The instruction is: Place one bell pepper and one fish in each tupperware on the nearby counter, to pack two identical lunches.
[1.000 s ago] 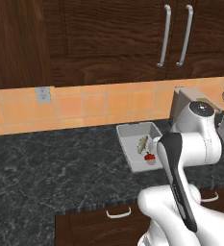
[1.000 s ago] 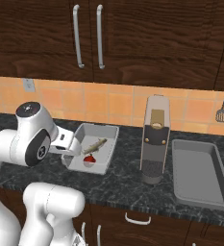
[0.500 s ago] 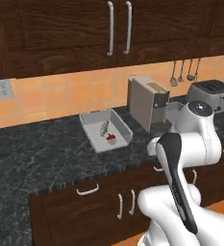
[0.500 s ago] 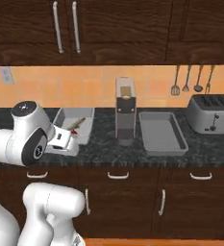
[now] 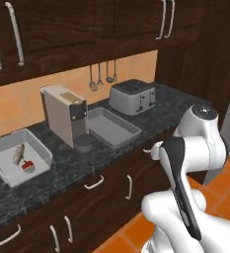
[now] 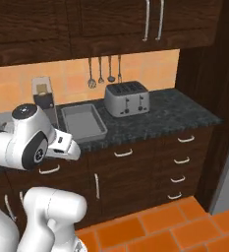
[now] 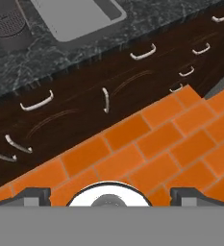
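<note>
Left base view: long dark counter [image 5: 136, 126] across the frame, filled tupperware [image 5: 19, 157] at its far left with fish [image 5: 18, 153] and red bell pepper [image 5: 26, 166] inside, empty tupperware [image 5: 111, 127] right of the coffee machine [image 5: 64, 121], long axis running away from the counter's front edge. Hand view: gripper [image 7: 104, 193] released, fingertips wide apart and holding nothing, aimed down at orange floor tiles [image 7: 147, 144], empty container's near end [image 7: 80, 19] up and ahead beyond the drawer fronts [image 7: 104, 86]. Right base view, unlike the left: toaster [image 6: 127, 98] front on.
</note>
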